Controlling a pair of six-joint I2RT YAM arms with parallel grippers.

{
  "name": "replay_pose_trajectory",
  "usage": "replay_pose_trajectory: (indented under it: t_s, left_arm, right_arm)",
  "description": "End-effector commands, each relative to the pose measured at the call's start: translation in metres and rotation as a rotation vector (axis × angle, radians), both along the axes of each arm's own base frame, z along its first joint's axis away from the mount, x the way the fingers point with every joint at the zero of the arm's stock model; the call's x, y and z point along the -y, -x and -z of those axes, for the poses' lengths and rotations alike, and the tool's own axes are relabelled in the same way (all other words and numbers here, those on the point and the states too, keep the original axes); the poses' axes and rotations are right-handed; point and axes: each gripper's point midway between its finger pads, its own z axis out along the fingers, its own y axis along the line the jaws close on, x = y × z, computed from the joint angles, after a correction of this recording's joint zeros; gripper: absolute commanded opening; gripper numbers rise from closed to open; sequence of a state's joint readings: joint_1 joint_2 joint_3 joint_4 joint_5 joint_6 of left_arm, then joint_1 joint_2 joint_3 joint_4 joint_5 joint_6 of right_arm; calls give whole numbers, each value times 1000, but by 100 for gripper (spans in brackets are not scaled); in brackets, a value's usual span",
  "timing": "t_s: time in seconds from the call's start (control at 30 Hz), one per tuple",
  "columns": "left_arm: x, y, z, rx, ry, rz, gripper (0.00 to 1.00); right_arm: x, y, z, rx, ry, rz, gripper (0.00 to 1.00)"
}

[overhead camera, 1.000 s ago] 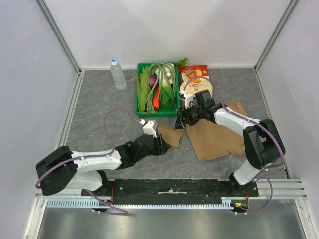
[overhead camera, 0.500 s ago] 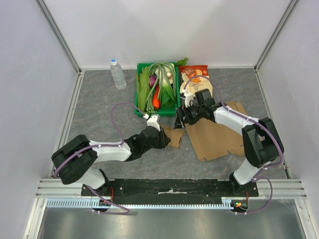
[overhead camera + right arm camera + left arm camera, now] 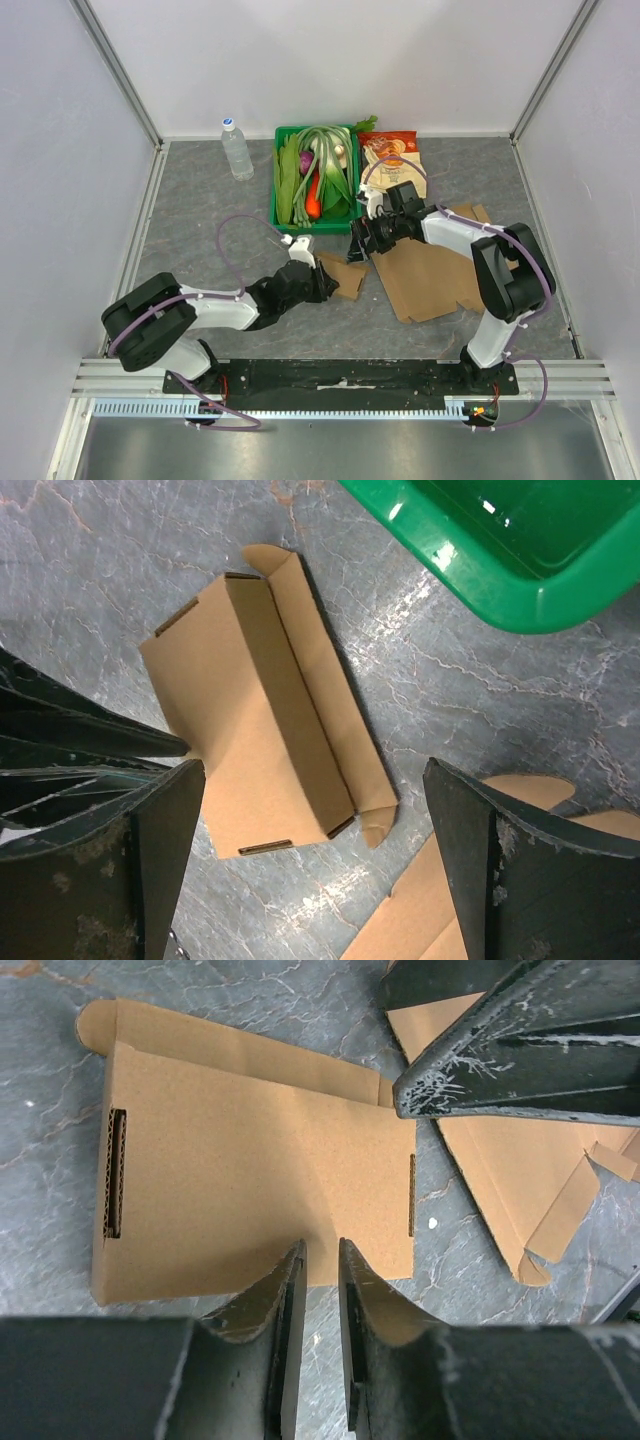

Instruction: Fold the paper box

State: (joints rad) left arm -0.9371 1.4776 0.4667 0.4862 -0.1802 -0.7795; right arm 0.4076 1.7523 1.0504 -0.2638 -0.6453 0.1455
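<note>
Inside green crate [image 3: 283,205]: leafy vegetables [image 3: 322,165], carrot [image 3: 313,201].

No readable text; snack packet [image 3: 392,150] print too small.

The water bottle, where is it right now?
In the top view the water bottle stands upright at the far left of the table, just left of the green vegetable bin.

Brown corrugated paper box [image 3: 420,270], flat, 1 side panel folded over.
</note>
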Motion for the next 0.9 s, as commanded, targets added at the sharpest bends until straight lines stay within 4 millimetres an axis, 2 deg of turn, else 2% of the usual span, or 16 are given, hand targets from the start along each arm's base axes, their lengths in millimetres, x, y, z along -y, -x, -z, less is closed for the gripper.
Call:
replay_pose_trajectory:
  t_s: [0.0, 0.17, 0.33, 0.37, 0.47, 0.53, 0.6, 0.7, 0.87]
  left_arm:
    - [-19, 12, 15, -39, -21, -25, 26]
    - [-21, 19, 14, -42, 5, -10, 26]
    - [-11, 19, -15, 14, 47, 48, 40]
    - [-7, 17, -26, 31, 62, 56, 43]
    - [-4, 12, -51, 80, 78, 65, 46]
    - [-3, 11, -62, 103, 82, 69, 45]
    - [-2, 11, -63, 104, 92, 70, 40]
    - [-1, 12, -55, 82, 89, 73, 32]
    - [-7, 9, -38, 57, 55, 38, 27]
  right_arm:
    - [-10, -11, -6, 34, -53, -46, 98]
    - [-13, -2, -1, 0, -74, -64, 97]
    - [-10, -1, -2, 5, -66, -49, 96]
    - [-10, -1, -3, 10, -63, -46, 96]
    - [-10, -2, -10, 26, -68, -44, 96]
    - [-11, -3, -13, 33, -74, -45, 96]
    - [-11, -3, -14, 34, -73, -43, 96]
    - [-10, -3, -15, 37, -72, -39, 96]
    - [-10, -3, -18, 46, -72, -39, 95]
